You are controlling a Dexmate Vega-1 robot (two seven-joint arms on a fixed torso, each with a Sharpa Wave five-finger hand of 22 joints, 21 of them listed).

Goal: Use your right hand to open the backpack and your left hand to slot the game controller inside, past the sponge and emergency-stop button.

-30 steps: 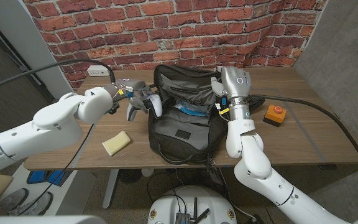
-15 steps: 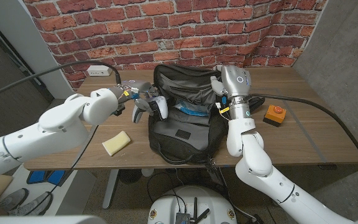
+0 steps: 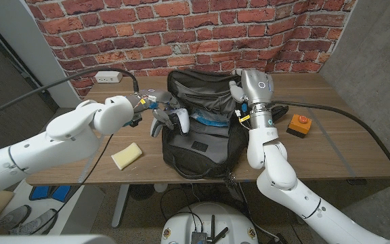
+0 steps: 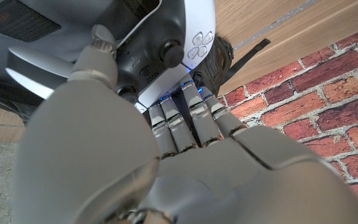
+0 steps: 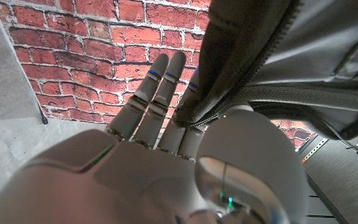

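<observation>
Now 1 controller (image 3: 170, 118) in left hand (image 3: 149, 107), 1 backpack (image 3: 202, 146)

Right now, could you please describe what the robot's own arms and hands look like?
Both arms are glossy white rounded shells. The left hand and right hand are metallic grey with segmented fingers, small blue lights glowing on them. The right wrist is a silver dome with a blue light. A black cable runs to the right arm, another to the left.
</observation>
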